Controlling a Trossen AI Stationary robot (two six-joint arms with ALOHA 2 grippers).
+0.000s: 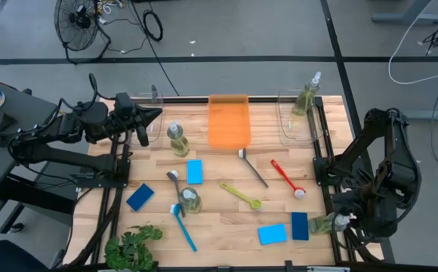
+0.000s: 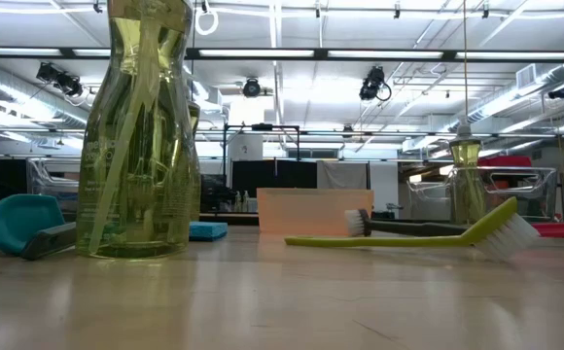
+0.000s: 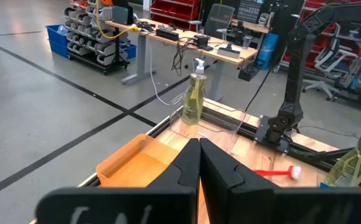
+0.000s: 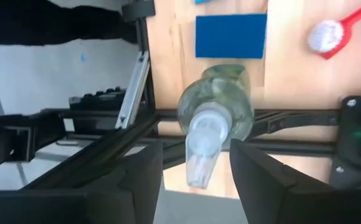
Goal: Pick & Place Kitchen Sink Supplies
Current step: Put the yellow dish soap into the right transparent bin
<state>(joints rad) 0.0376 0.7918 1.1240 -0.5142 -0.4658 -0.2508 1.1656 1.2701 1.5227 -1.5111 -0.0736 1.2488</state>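
Observation:
My right gripper (image 4: 196, 165) is open over a clear pump bottle (image 4: 216, 112) of yellow-green liquid at the table's right edge (image 1: 325, 223). Its fingers stand on either side of the white pump head (image 4: 200, 149), apart from it. My left gripper (image 3: 199, 149) is shut and waits above the table's far left corner (image 1: 157, 115). Two more bottles (image 1: 177, 140) (image 1: 189, 200) stand on the table, and a third (image 1: 307, 94) stands in a clear bin. Light-blue (image 1: 195, 171) (image 1: 272, 233) and dark-blue sponges (image 1: 140, 196) (image 1: 300, 225) lie flat. Red (image 1: 288, 178), yellow-green (image 1: 241, 194), black (image 1: 253, 168) and blue brushes (image 1: 183, 227) lie among them.
An orange tray (image 1: 228, 121) sits at the far edge in the middle, with a clear bin (image 1: 294, 125) to its right. A green leafy plant (image 1: 132, 245) stands at the near left corner. Dark frame rails (image 4: 137, 87) run along the table's right side, beneath my right gripper.

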